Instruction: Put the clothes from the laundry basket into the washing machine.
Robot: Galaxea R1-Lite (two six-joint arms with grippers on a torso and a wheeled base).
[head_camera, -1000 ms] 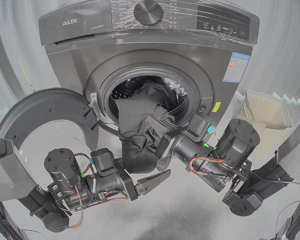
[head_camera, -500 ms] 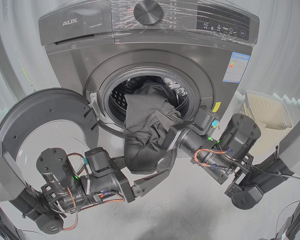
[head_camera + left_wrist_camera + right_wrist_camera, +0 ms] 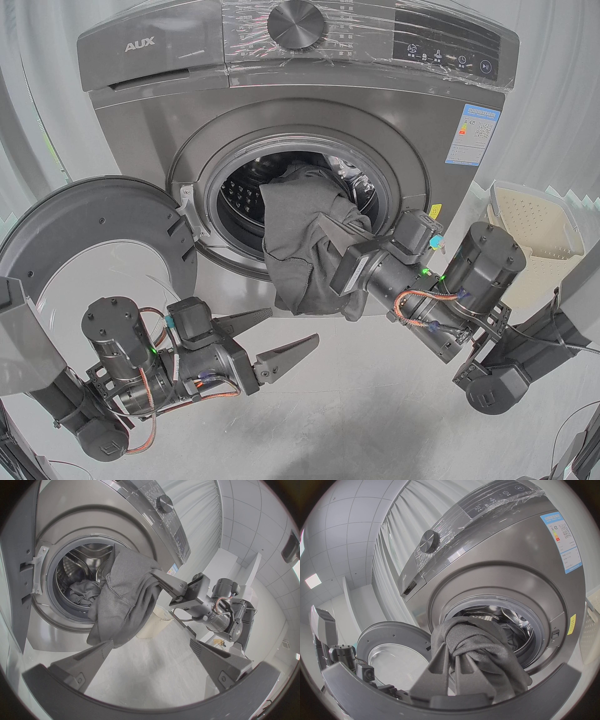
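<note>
our right gripper (image 3: 325,228) is clamped on a dark garment (image 3: 300,250), its fingers pinched together on a bunched fold right at the mouth of the washer (image 3: 156,119). the garment's upper part drapes over the rim of the drum (image 3: 244,187) and reaches inside, while the rest hangs down outside, against the washer's front, below the gripper. our left gripper (image 3: 294,325) sits lower, near the open door (image 3: 94,219), with its jaws spread wide and nothing between them; the garment's hanging hem is near one fingertip, and we cannot tell whether they touch. more dark cloth (image 3: 82,592) lies inside the drum. the basket (image 3: 537,244) stands to the right of the washer, beside our right arm.
</note>
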